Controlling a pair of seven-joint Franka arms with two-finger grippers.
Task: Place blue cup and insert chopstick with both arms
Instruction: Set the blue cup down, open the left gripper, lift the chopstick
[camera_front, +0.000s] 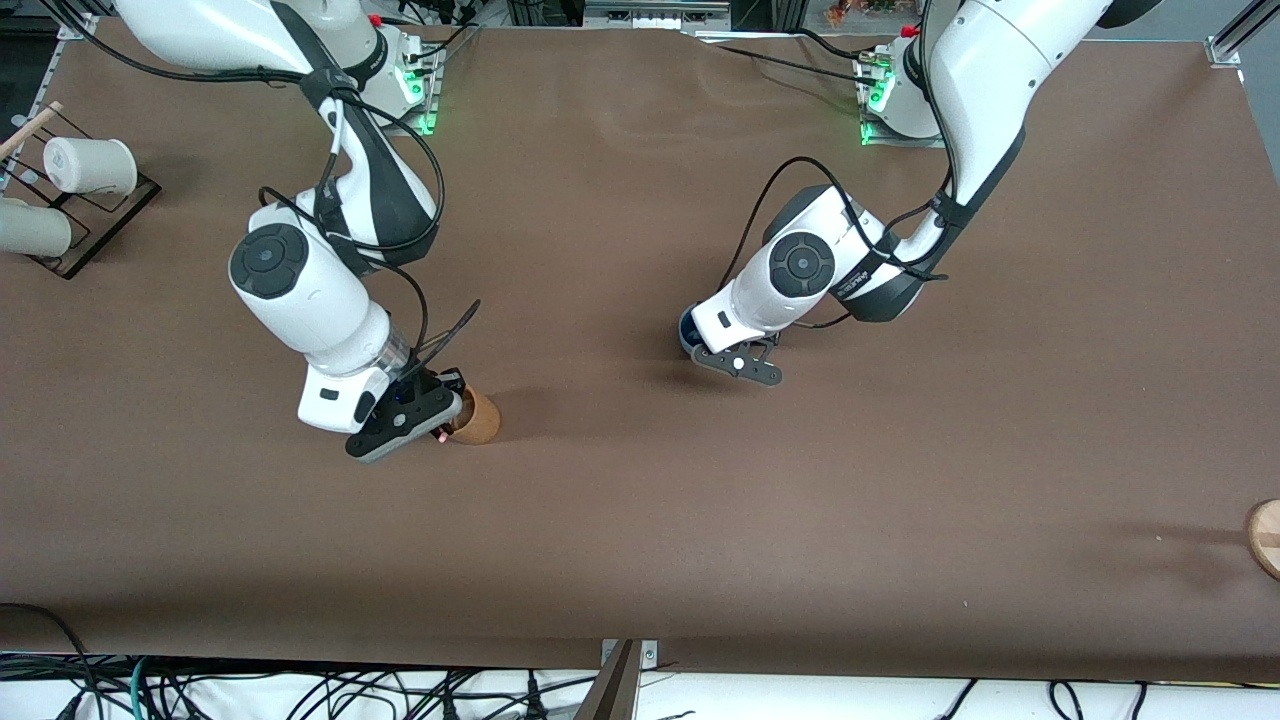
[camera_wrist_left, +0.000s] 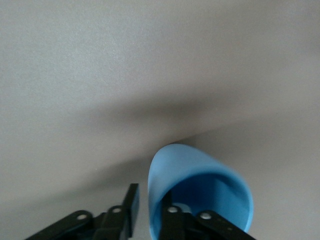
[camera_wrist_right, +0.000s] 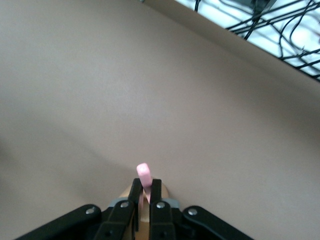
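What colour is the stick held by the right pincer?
Pink; the chopstick shows best in the right wrist view, clamped in the right pincer.

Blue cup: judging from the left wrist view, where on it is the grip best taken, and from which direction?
Best at the rim wall, from above. The blue cup has an open mouth and a thin tapered wall, so one finger can go inside and the other outside. The left end effector already straddles the wall this way, though whether it is clamped is unclear.
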